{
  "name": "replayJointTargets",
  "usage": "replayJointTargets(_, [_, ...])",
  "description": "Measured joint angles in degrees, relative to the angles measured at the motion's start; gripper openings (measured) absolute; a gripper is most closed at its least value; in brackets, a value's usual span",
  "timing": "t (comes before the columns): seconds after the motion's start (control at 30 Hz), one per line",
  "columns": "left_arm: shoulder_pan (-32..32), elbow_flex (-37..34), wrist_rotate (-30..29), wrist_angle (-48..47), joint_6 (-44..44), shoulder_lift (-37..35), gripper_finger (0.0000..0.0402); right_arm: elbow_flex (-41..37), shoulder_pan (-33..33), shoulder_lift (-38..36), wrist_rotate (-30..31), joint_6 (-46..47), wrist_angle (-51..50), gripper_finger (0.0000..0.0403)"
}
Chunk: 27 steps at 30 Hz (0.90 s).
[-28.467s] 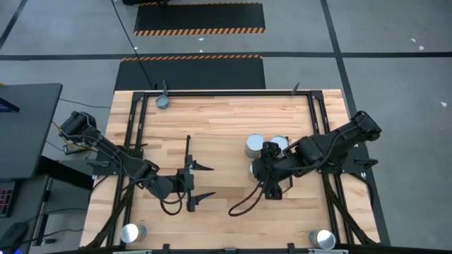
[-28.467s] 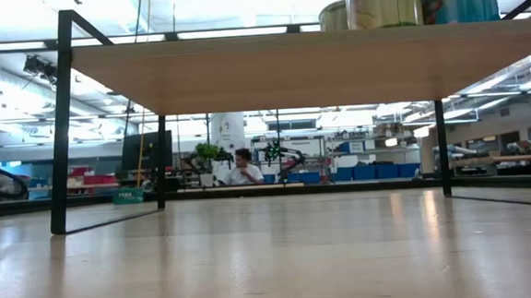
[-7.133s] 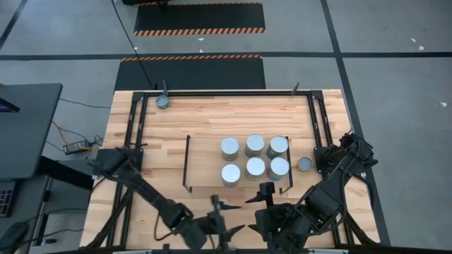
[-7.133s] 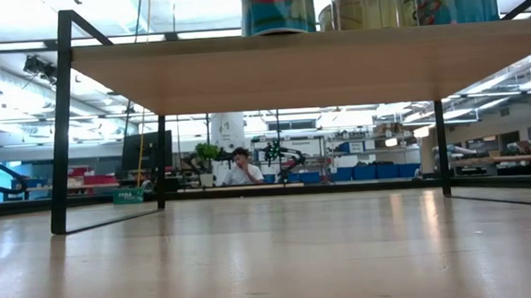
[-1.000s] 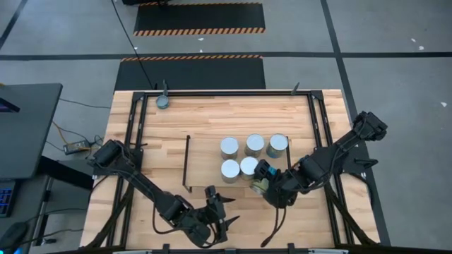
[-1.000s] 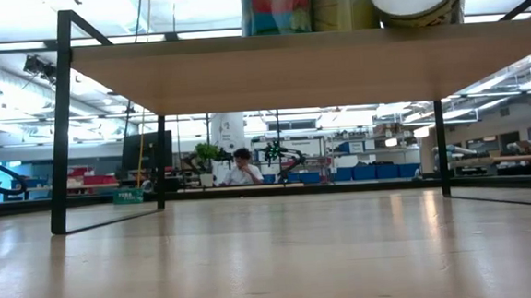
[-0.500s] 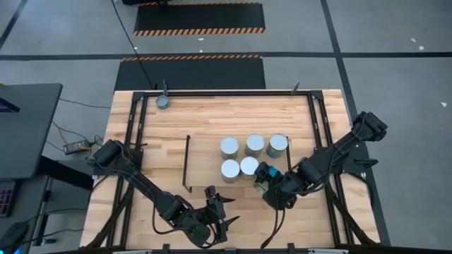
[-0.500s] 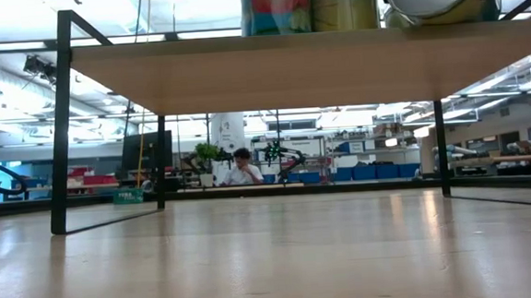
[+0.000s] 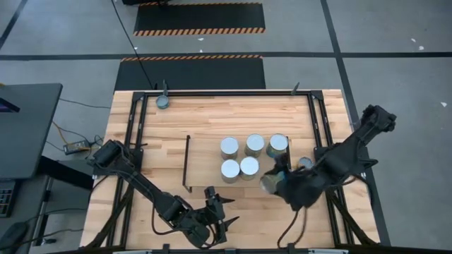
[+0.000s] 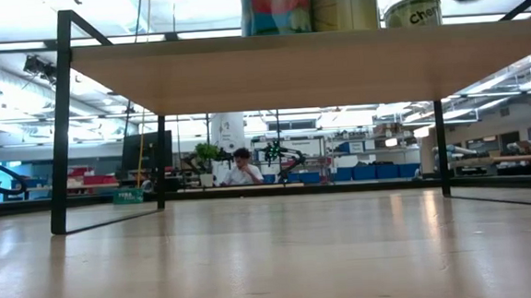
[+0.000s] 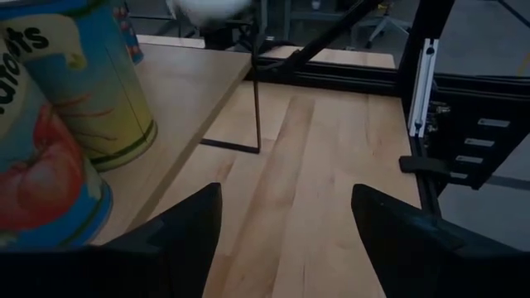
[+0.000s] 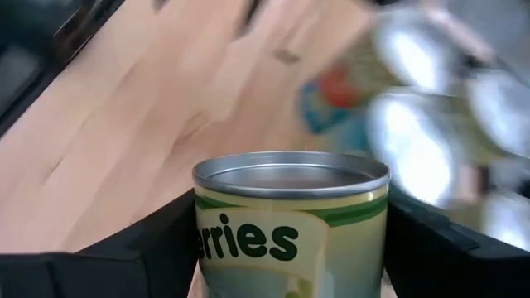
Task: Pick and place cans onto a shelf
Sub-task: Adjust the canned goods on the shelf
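The right gripper point(image 9: 277, 182), clenched on a can point(image 12: 290, 219) above the near right corner of the shelf point(image 9: 205, 169), is at the placing step and next needs lowering beside the five standing cans point(image 9: 248, 167); the left gripper point(image 9: 217, 210) waits open near the front edge.

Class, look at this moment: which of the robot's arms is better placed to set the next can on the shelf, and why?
The right. Its gripper already grips a can beside the shelf, next to five standing cans. The left gripper is open and empty near the table's front edge.
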Motion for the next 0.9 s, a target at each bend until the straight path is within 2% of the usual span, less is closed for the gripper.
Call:
replayJointTargets(0.17, [-0.34,-0.02,-0.04,0.49,0.02,0.0,0.0274,-4.2,4.59,-6.01,13.35,11.85,2.39,0.031])
replayJointTargets(0.27, [-0.56,-0.02,-0.02,1.85,1.53,-0.01,0.0274,-11.23,7.74,-8.94,22.48,18.54,9.2,0.031])
replayJointTargets(0.37, [-0.84,-0.02,-0.04,3.37,3.57,-0.02,0.0274,-18.07,9.98,-10.74,29.99,20.61,19.24,0.031])
replayJointTargets(0.53, [-0.87,-0.02,0.11,6.91,6.22,-0.02,0.0274,-26.82,11.0,-11.13,38.66,21.38,35.82,0.031])
replayJointTargets(0.7, [-0.84,-0.02,0.83,7.93,6.49,-0.03,0.0274,-33.97,12.66,-11.17,47.01,26.06,43.59,0.031])
replayJointTargets(0.9, [-0.84,-0.02,0.87,7.89,6.62,-0.04,0.0274,-40.17,13.45,-11.03,49.65,31.56,51.65,0.0311])
